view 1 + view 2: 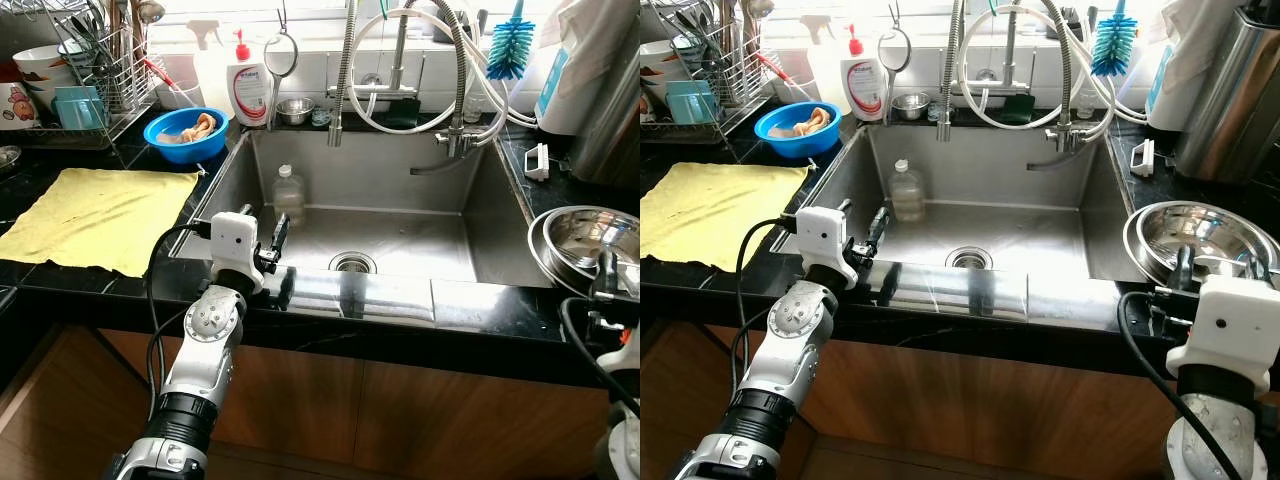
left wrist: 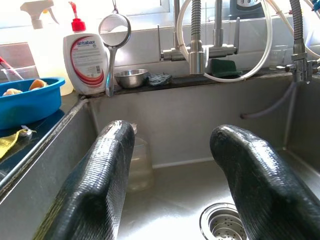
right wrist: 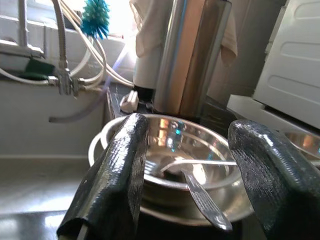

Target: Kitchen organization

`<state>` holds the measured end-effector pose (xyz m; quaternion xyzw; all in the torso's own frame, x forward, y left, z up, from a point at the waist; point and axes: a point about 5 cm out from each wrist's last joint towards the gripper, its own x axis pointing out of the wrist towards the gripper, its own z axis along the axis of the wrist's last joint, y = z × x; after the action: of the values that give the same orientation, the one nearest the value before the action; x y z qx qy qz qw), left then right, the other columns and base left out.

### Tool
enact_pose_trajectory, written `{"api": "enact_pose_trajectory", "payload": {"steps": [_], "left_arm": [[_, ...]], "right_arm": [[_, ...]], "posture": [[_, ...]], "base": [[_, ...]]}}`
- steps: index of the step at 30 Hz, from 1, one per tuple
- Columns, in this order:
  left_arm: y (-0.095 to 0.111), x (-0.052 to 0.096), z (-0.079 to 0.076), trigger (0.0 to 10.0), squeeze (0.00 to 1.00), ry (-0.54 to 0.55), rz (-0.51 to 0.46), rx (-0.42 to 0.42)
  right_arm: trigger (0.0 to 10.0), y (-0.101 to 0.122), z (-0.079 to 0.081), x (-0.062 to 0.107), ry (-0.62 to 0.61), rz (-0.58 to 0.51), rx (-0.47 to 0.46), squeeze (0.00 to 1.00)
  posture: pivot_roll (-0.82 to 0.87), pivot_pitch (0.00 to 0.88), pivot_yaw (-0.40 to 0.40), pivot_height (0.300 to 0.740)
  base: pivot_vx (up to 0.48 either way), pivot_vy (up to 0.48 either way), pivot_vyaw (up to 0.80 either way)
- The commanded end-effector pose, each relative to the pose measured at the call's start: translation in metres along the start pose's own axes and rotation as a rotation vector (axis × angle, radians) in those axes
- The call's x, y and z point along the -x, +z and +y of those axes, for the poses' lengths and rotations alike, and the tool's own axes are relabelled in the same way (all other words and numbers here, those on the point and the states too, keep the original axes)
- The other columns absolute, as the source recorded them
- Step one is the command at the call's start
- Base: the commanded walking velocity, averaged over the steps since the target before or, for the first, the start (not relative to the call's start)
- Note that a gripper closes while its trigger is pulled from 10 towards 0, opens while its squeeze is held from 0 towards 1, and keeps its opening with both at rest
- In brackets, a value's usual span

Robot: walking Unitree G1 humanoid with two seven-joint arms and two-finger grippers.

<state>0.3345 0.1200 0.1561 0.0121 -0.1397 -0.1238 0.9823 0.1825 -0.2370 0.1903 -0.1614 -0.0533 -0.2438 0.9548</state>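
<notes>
Spread left pincer (image 2: 172, 185) faces sink (image 2: 200, 115), perhaps a bottle (image 2: 140, 165)

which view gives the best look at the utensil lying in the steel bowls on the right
The right wrist view: the open right gripper frames the flat metal utensil lying in the stacked steel bowls. Both eye views show the bowls from above, the utensil hard to make out.

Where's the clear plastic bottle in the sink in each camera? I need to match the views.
Left eye: bottle standing at the sink's back left.
Right eye: bottle, same corner, ahead of the left gripper.
Left wrist: bottle, partly behind one finger.
Right wrist: not in it.
Shared landmark: drain, also.
</notes>
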Motion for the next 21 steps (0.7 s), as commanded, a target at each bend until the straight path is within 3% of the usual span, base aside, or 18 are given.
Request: {"api": "enact_pose_trajectory", "payload": {"steps": [1,21], "left_arm": [[-0.005,0.003,0.002,10.0,0.0,0.004,0.022,-0.013],[-0.005,0.001,0.006,10.0,0.0,0.009,0.027,-0.02]], "right_arm": [[10.0,0.003,-0.002,0.002,-0.018,-0.002,0.005,0.0],[10.0,-0.011,0.002,-0.002,-0.036,0.098,-0.001,0.0]], "posture": [[-0.1,0.0,0.05,0.74],[-0.1,0.0,0.052,0.74]], "base": [[0.0,0.0,0.0],[0.0,0.0,0.0]]}}
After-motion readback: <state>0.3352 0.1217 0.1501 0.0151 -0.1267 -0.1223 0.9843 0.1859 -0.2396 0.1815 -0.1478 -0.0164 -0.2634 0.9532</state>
